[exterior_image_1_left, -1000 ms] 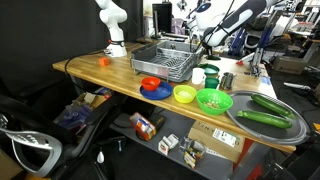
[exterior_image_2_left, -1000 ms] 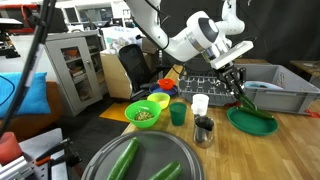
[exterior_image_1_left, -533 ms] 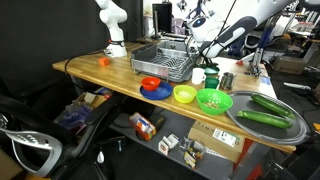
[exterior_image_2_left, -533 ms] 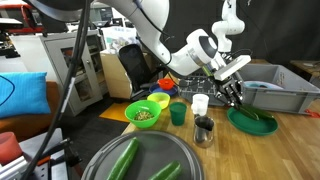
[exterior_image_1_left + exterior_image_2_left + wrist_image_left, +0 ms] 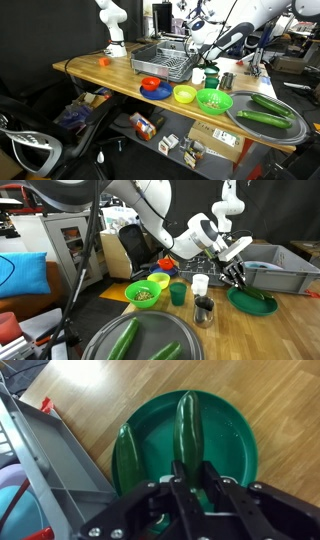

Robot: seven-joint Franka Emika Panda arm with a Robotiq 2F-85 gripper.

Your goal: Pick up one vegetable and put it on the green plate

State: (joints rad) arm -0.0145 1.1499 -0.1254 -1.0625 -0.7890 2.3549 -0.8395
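Observation:
In the wrist view my gripper (image 5: 195, 485) is shut on a dark green cucumber (image 5: 187, 422), which runs from between the fingers out over the middle of the green plate (image 5: 235, 445). A second cucumber (image 5: 127, 455) lies in the plate by its left rim. In an exterior view the gripper (image 5: 238, 277) hangs just above the plate (image 5: 250, 303), next to the grey bin. In an exterior view the gripper (image 5: 205, 55) is behind the cups, and the plate is partly hidden there.
A round grey tray (image 5: 285, 128) (image 5: 185, 330) holds two more cucumbers (image 5: 262, 118) (image 5: 122, 340). A lime speckled bowl (image 5: 213, 100) (image 5: 143, 294), a yellow-green bowl (image 5: 184, 94), a white cup (image 5: 200, 283), a green cup (image 5: 178, 294) and a dish rack (image 5: 165, 60) stand nearby.
The gripper has come down and slightly sideways with the cucumber, ending just over the green plate. Nothing else has moved.

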